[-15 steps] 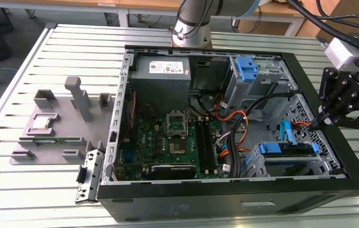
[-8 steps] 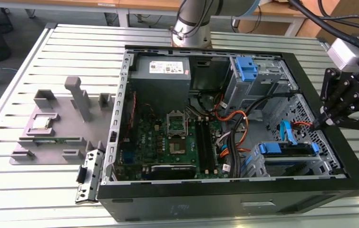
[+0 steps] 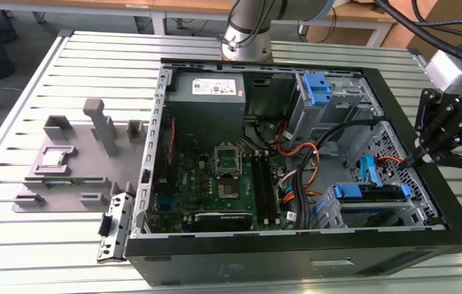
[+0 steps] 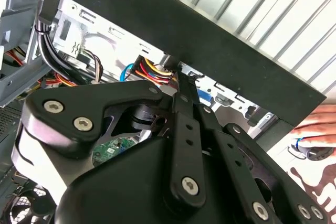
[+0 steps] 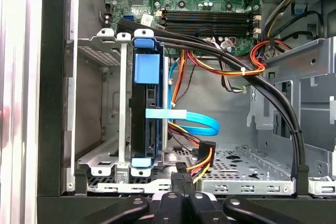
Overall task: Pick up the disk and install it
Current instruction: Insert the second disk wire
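Installation, judged nearly done: the disk [image 3: 368, 192] sits in the drive cage [image 3: 423, 210] at the exterior view's lower right; the tool [image 3: 418, 162], closed and empty, hovers near, leaving only seating to confirm.

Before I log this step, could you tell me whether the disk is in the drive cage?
In: the disk stands on edge, slotted inside the drive cage.

- Illumination: bright, diffuse, from overhead; the slatted surface [image 3: 18, 245] shows glare in the exterior view.
- Computer case [image 3: 296, 257] interior: soft shadow, lower contrast.
- Gripper [image 4: 177, 77]: dull highlights on its black links in the second wrist view; pale slats beyond are overexposed.
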Controlling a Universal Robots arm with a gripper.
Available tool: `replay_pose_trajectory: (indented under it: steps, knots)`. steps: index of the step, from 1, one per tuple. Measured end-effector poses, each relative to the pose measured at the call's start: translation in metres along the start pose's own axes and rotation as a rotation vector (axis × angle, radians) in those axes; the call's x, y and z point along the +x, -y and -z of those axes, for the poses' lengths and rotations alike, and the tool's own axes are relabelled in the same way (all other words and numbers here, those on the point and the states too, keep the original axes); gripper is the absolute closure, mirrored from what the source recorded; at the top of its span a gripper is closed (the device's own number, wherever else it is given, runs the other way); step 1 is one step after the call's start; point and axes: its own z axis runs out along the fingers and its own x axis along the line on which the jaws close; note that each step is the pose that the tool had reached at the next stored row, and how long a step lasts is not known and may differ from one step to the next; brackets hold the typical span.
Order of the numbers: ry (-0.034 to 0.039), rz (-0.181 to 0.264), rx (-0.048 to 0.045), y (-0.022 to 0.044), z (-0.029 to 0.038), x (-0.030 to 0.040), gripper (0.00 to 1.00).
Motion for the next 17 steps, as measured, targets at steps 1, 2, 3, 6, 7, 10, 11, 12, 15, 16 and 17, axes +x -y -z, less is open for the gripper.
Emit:
replay_pose_trajectory:
  steps: [1,2,3,6,7,10,11,12,15,16,17]
  knots:
    - [0.0004,0.0,0.0,0.0,0.0007,0.0,0.9]
    - [0.0018,0.0,0.0,0.0,0.0021,0.0,0.9]
    - [0.002,0.0,-0.0001,-0.0001,0.0051,0.0,0.9]
    - [0.0004,0.0,0.0,-0.0003,0.0146,-0.0003,0.9]
    - [0.0003,0.0,0.0,-0.0003,0.0154,-0.0003,0.9]
    - [0.0,0.0,0.0011,-0.0036,0.0153,-0.0005,0.9]
    - [-0.0001,0.0,0.0016,-0.0063,0.0149,-0.0009,0.9]
    - [0.0,0.0,0.0018,-0.0086,0.0146,-0.0018,0.9]
    - [0.0,-0.001,0.0019,-0.0129,0.0139,-0.0053,0.9]
    - [0.0001,-0.001,0.0019,-0.0139,0.0135,-0.0065,0.9]
    - [0.0,-0.001,0.0019,-0.0145,0.0131,-0.0074,0.9]
